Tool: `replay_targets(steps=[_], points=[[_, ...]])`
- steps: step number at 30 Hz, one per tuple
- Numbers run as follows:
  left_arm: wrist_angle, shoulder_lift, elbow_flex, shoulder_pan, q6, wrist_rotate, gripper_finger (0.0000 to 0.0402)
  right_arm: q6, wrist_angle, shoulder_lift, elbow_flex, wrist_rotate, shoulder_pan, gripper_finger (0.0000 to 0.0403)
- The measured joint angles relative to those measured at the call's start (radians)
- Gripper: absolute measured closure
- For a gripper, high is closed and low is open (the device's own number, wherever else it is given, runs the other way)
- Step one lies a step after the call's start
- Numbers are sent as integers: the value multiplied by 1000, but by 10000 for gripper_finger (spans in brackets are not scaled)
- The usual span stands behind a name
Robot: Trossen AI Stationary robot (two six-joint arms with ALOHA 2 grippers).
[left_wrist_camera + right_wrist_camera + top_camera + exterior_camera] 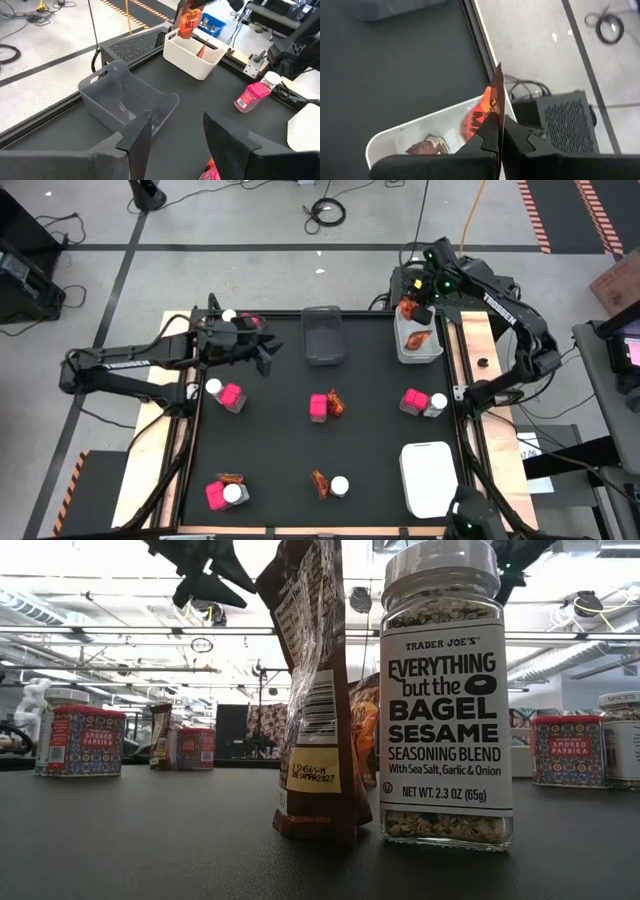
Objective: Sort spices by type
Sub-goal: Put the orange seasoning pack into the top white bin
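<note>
Black table (370, 440) under both arms, with a grey tray (324, 335) at the far middle edge, one white bin (417, 340) at the far right corner and a second bin (430, 478) at the near right corner.

Right gripper (418, 310) above the far bin, fingers (517, 137) pinched flat on an orange sachet (492, 105); sachet upright between the tips, its upper edge sticking out past them, hanging over the bin's open top. A second sachet (419, 338) already down inside that bin.

Left gripper (262, 352) hovering over the table's far left part, just left of the tray, fingers (137, 142) parted about halfway with nothing between them. A jar (229, 316) and a pink pack (250, 322) beside the left wrist.

Remaining spices scattered on the table in small clusters:
- left: jar (213, 388) touching a pink pack (232, 396)
- centre: pink pack (319, 406) beside a sachet (336, 404)
- right: pink pack (411, 400) against a jar (437, 403)
- near left: sachet (231, 478), pink pack (215, 495) and jar (234, 493) together
- near centre: sachet (319, 482) next to a jar (340, 485)
</note>
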Motion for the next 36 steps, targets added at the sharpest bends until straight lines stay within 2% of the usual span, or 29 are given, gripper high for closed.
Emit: replay_targets(steps=[8,15,21,36], points=[[0,0,0,53,52,118,219,49,-8,58,-5,35,-3,403],[2,0,0,59,74,121,219,133,74,78,-67,63,-11,403],[2,0,0,59,73,121,219,136,195,78,-129,62,-24,403],[24,0,0,58,69,120,219,112,319,76,-252,59,-30,403]])
